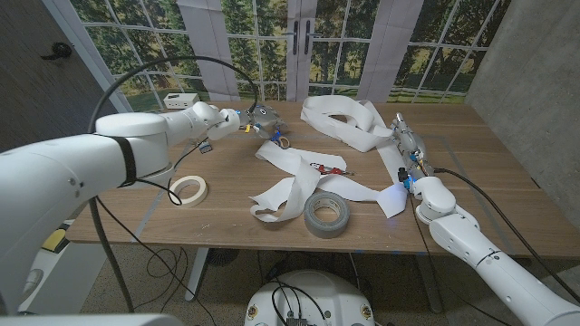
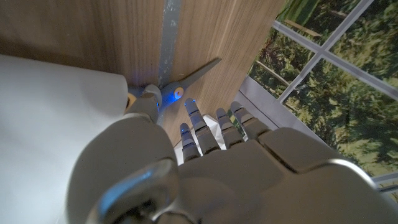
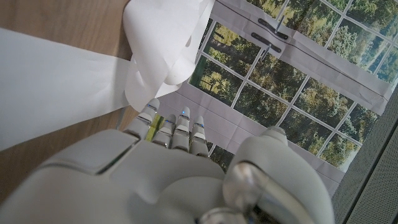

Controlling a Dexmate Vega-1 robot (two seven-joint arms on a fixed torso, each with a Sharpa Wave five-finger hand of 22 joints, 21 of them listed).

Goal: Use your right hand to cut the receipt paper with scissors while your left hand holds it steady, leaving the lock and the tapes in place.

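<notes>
My left hand [image 1: 256,115] hovers at the surface's [image 1: 489,172] 11 o'clock, fingers open, just above the scissors [image 1: 275,138]; whether it touches them, cannot tell. My right hand [image 1: 408,143] sits at 3 o'clock against the receipt paper [image 1: 299,177], fingers together, holding nothing I can make out. The paper snakes from 1 o'clock down to centre. Grey tape roll [image 1: 326,215] at 6 o'clock, white tape ring [image 1: 189,189] at 8 o'clock. A small red item lies on the strip at centre; too small to name.

Judgement: the scissors lie on the wrong side for the right hand. Right hand should fetch them; left pins the strip flat, clear of both tapes.
</notes>
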